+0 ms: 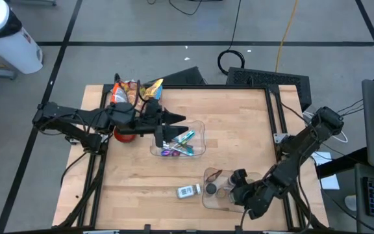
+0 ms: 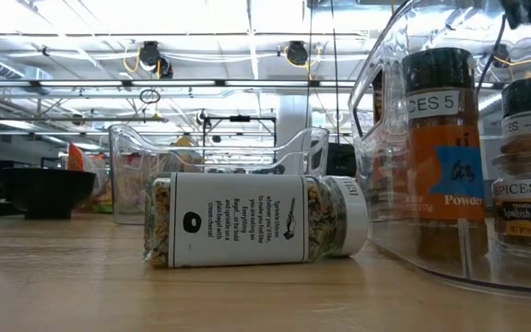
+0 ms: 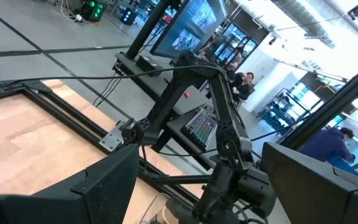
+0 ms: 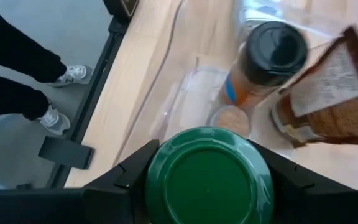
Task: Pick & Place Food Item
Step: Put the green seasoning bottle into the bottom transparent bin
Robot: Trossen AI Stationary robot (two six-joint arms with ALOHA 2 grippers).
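Gripping a green-lidded jar (image 4: 209, 177) upright in right fingers (image 4: 135, 171), left fingers (image 3: 107, 186) spread wide, empty.

A spice jar (image 1: 188, 190) lay on its side on the counter (image 1: 232, 123), just left of a tray (image 1: 210, 197) holding upright jars (image 2: 442, 148).

Both arms are dark, matte black, built of slim tubular links joined by chunky rounded housings. The left gripper (image 1: 177, 119) ends in two broad, flat, angular black fingers (image 3: 98, 186). Black cables trail along the right arm (image 1: 304, 146) behind its pincer.
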